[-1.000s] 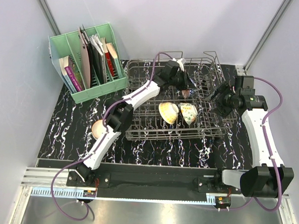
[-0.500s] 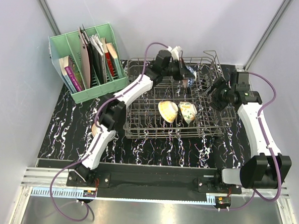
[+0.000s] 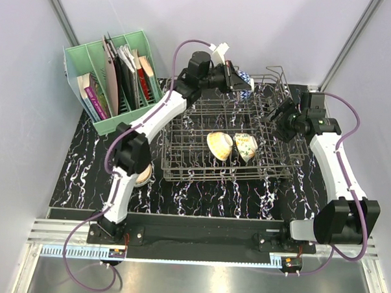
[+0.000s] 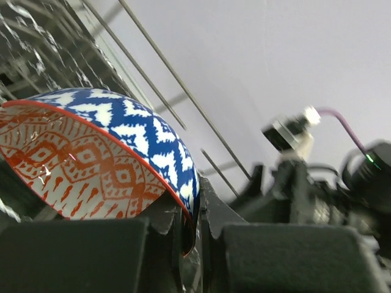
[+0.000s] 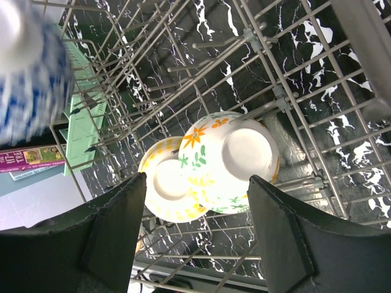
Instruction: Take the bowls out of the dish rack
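Black marbled table (image 3: 78,161): 1 unloaded bowl (image 3: 143,178) beside dish rack (image 3: 201,169). Left gripper (image 3: 233,79) pinching blue-and-white bowl (image 3: 246,82) by rim, above rack's far edge. Right gripper (image 3: 273,116) spread, empty. 2 left inside: tan-yellow bowl (image 3: 219,146), floral bowl (image 3: 246,147).

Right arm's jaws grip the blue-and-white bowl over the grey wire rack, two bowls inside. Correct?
Wrong arm: the left arm's jaws hold the blue-and-white patterned ceramic bowl by its rim, per the left wrist view. It is over the grey wire dish rack, with the tan-yellow bowl and floral cream bowl inside.
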Motion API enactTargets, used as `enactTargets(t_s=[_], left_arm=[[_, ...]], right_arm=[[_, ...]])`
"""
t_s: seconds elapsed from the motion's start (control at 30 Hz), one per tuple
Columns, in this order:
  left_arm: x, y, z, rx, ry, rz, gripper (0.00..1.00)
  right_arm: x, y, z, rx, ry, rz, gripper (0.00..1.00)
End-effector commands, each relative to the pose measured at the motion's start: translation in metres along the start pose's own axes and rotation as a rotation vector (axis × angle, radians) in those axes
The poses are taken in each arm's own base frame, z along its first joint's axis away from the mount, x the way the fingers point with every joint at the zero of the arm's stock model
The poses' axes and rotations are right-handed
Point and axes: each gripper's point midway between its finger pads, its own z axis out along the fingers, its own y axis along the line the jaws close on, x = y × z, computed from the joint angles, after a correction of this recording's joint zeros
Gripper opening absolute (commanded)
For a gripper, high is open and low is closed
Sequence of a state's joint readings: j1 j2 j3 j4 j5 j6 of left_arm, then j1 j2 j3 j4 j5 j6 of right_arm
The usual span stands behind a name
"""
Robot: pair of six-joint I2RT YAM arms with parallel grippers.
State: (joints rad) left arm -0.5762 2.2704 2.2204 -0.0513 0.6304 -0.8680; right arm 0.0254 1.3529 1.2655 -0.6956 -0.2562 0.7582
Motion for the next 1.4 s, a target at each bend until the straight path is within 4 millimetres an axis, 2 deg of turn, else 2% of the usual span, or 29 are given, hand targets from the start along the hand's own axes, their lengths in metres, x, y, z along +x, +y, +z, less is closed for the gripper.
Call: enactTargets(t_s=[0.0,0.03,0.07,0.1,0.13,0.17,0.2,0.23,0.27,0.33,0.37,0.4,0.5,0.67,0.83,0.9,1.07,1.2,1.37], left_arm=[[-0.004,-0.085,-0.055,0.093,0.021,0.156,0.00],[-0.007,-0.103,-0.075,0.071,0.009,0.196,0.00],[-0.003,-0.101,-0.085,0.028,0.018,0.209,0.00],[0.011,-0.080,-0.097,-0.074,0.055,0.214,0.00],[0.007,-0.095,-0.121,-0.109,0.027,0.250,0.00],[0.012,-0.091,-0.134,-0.163,0.024,0.257,0.00],[0.024,-0.066,-0.149,-0.275,0.046,0.248,0.00],[0.026,-0.057,-0.163,-0.330,0.042,0.245,0.00],[0.024,-0.072,-0.186,-0.348,0.007,0.268,0.00],[0.035,-0.044,-0.218,-0.494,0.002,0.246,0.00],[0.034,-0.054,-0.237,-0.512,-0.029,0.265,0.00],[0.039,-0.043,-0.254,-0.602,-0.029,0.267,0.00],[0.052,-0.026,-0.292,-0.759,-0.013,0.262,0.00],[0.079,0.006,-0.340,-0.997,0.074,0.249,0.00],[0.094,0.014,-0.371,-1.080,0.081,0.261,0.00],[0.101,0.020,-0.378,-1.095,0.090,0.250,0.00],[0.121,0.032,-0.387,-1.115,0.131,0.237,0.00],[0.148,0.051,-0.398,-1.165,0.192,0.199,0.00],[0.158,0.067,-0.398,-1.205,0.250,0.181,0.00]], right_arm=[[0.006,-0.025,0.015,0.102,0.049,0.086,0.76],[0.002,-0.021,0.014,0.093,0.044,0.091,0.76],[0.002,-0.019,0.017,0.088,0.049,0.095,0.76],[0.001,-0.018,0.018,0.085,0.050,0.098,0.76],[-0.001,-0.015,0.019,0.077,0.046,0.101,0.76],[-0.001,-0.014,0.021,0.071,0.047,0.104,0.76],[-0.002,-0.013,0.021,0.065,0.048,0.106,0.76],[-0.003,-0.011,0.024,0.057,0.044,0.114,0.76],[-0.003,-0.009,0.025,0.043,0.050,0.119,0.76],[-0.002,-0.007,0.032,0.027,0.061,0.135,0.76],[-0.001,-0.006,0.034,0.021,0.073,0.135,0.75],[0.000,-0.006,0.035,0.018,0.078,0.136,0.75],[0.000,-0.008,0.042,0.022,0.091,0.136,0.75],[-0.003,-0.001,0.048,0.001,0.106,0.143,0.74],[-0.004,0.001,0.054,-0.008,0.113,0.155,0.74],[-0.003,0.001,0.055,-0.007,0.117,0.155,0.74],[-0.002,-0.001,0.056,-0.002,0.119,0.156,0.74],[-0.001,0.000,0.055,-0.008,0.126,0.159,0.74],[0.002,0.003,0.057,-0.018,0.141,0.157,0.74]])
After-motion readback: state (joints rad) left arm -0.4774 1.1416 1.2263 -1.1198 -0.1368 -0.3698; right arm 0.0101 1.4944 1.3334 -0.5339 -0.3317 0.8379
